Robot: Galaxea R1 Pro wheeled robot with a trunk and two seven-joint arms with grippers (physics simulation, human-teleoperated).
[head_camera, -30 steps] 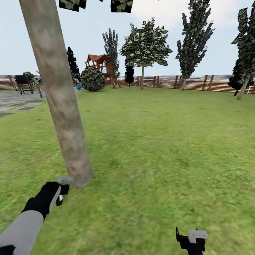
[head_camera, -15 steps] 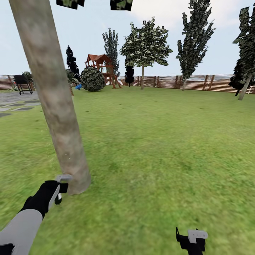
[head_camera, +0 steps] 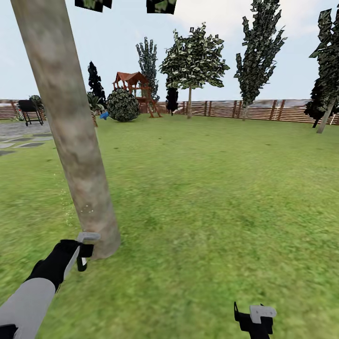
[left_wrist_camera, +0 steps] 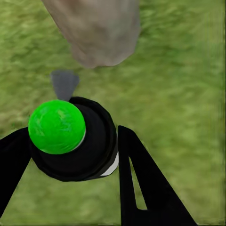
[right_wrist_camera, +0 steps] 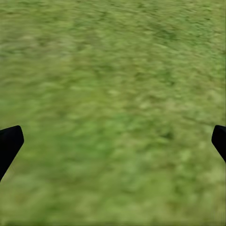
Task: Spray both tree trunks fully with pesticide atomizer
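the near tree trunk [head_camera: 75, 136] is cut off at the top. left claw [left_wrist_camera: 70, 141] is clamped on one atomizer [left_wrist_camera: 73, 139] around its upper body; right claw [right_wrist_camera: 113, 141], fingers spread wide, holds nothing over grass [right_wrist_camera: 113, 70].

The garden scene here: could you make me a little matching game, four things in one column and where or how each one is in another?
Things:
1. atomizer
2. tree trunk
3. right gripper
4. wooden fence

Descriptions:
A. along the far edge of the lawn
B. open, over bare grass
C. leaning column just ahead of the left gripper
D. black body with a green ball, between the jaws

Pairs: 1-D, 2-C, 3-B, 4-A
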